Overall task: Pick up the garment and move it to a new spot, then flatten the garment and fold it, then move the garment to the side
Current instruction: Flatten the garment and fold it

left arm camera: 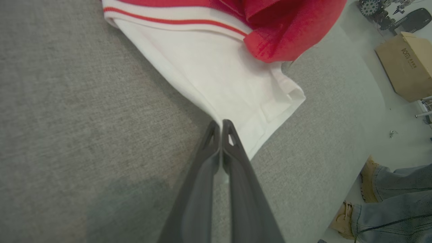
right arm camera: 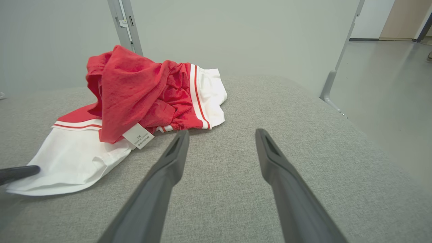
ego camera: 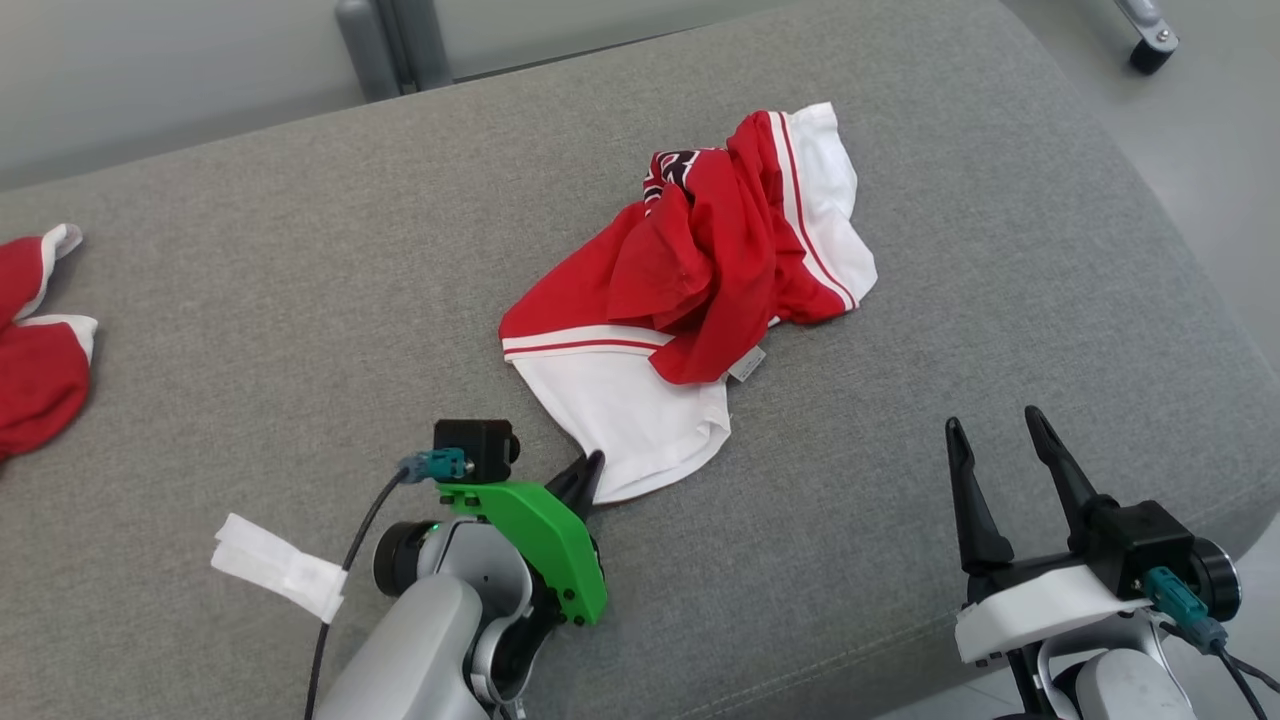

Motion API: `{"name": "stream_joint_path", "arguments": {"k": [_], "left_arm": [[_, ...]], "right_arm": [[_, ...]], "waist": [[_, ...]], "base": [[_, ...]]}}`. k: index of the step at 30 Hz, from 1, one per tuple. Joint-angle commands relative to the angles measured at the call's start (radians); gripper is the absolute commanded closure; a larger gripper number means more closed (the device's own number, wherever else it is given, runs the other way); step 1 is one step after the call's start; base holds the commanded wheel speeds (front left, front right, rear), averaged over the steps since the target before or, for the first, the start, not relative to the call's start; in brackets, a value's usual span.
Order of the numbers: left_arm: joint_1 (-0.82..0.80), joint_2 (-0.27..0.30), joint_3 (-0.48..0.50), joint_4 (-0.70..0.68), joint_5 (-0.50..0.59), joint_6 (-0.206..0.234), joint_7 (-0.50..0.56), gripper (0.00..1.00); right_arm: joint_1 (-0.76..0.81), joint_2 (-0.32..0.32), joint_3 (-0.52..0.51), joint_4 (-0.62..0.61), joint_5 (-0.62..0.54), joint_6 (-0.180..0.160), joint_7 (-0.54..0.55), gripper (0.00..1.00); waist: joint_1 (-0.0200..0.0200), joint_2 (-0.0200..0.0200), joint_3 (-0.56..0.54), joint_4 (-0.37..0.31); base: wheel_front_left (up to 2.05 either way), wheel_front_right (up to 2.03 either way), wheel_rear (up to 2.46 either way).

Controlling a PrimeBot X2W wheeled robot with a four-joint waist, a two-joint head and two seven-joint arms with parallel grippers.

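The garment [ego camera: 700, 280] is a crumpled red and white piece with red stripes, lying on the grey cushion [ego camera: 300, 300] right of centre. Its white lower part [left arm camera: 216, 74] reaches toward me. My left gripper [ego camera: 590, 472] is shut on the near corner of that white part; in the left wrist view the fingers [left arm camera: 221, 124] are pressed together with the cloth edge pinched between them. My right gripper [ego camera: 1000, 425] stands open low at the right, apart from the garment [right arm camera: 141, 91], with nothing between its fingers [right arm camera: 221, 133].
Another red and white cloth [ego camera: 35, 340] lies at the cushion's left edge. The cushion's rounded right edge [ego camera: 1200, 300] drops to the floor. A cardboard box [left arm camera: 405, 64] and a person's shoes [left arm camera: 368, 182] are on the floor beside it. A metal post [ego camera: 390, 45] stands behind.
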Motion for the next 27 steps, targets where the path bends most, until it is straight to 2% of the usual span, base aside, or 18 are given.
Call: {"name": "stream_joint_path", "arguments": {"k": [1, 4, 8, 12, 13, 16, 21, 27], "left_arm": [[0.008, 0.004, 0.011, -0.019, -0.015, 0.0, -0.009, 1.0], [0.036, 0.016, 0.051, -0.119, -0.072, -0.015, -0.016, 1.0], [0.08, 0.061, 0.12, -0.326, -0.169, -0.025, 0.034, 1.0], [0.108, 0.117, 0.196, -0.56, -0.25, 0.006, 0.097, 1.0], [0.103, 0.141, 0.231, -0.67, -0.283, 0.025, 0.134, 1.0], [0.07, 0.174, 0.284, -0.793, -0.336, 0.059, 0.191, 1.0], [-0.015, 0.255, 0.38, -0.894, -0.374, 0.115, 0.271, 1.0], [-0.134, 0.328, 0.452, -0.894, -0.396, 0.155, 0.344, 1.0]], "right_arm": [[0.015, -0.003, -0.001, 0.002, -0.007, -0.001, -0.001, 0.0], [0.029, -0.009, -0.006, 0.004, -0.006, -0.001, -0.001, 0.0], [0.052, -0.013, -0.005, 0.008, -0.003, -0.001, -0.001, 0.0], [0.061, -0.012, -0.005, 0.006, -0.002, -0.001, -0.001, 0.0], [0.061, -0.012, -0.002, 0.006, -0.001, -0.001, -0.001, 0.0], [0.055, -0.011, 0.002, 0.01, 0.0, -0.001, -0.001, 0.0], [0.039, -0.01, 0.012, 0.016, 0.003, -0.001, -0.001, 0.0], [0.035, -0.006, 0.023, 0.02, 0.011, -0.001, -0.001, 0.0]], "waist": [[0.0, -0.0001, -0.019, 0.013], [0.0, -0.0001, -0.04, 0.032], [0.0, -0.0001, -0.066, 0.061], [0.0, -0.0001, -0.077, 0.09], [0.0, -0.0001, -0.08, 0.103], [0.0, -0.0001, -0.086, 0.118], [0.0, -0.0001, -0.091, 0.125], [0.0, -0.0001, -0.093, 0.11]], "base": [[0.0, 0.0, 0.0], [0.0, 0.0, 0.0], [0.0, 0.0, 0.0], [0.0, 0.0, 0.0], [0.0, 0.0, 0.0], [0.0, 0.0, 0.0], [0.0, 0.0, 0.0], [0.0, 0.0, 0.0]]}}
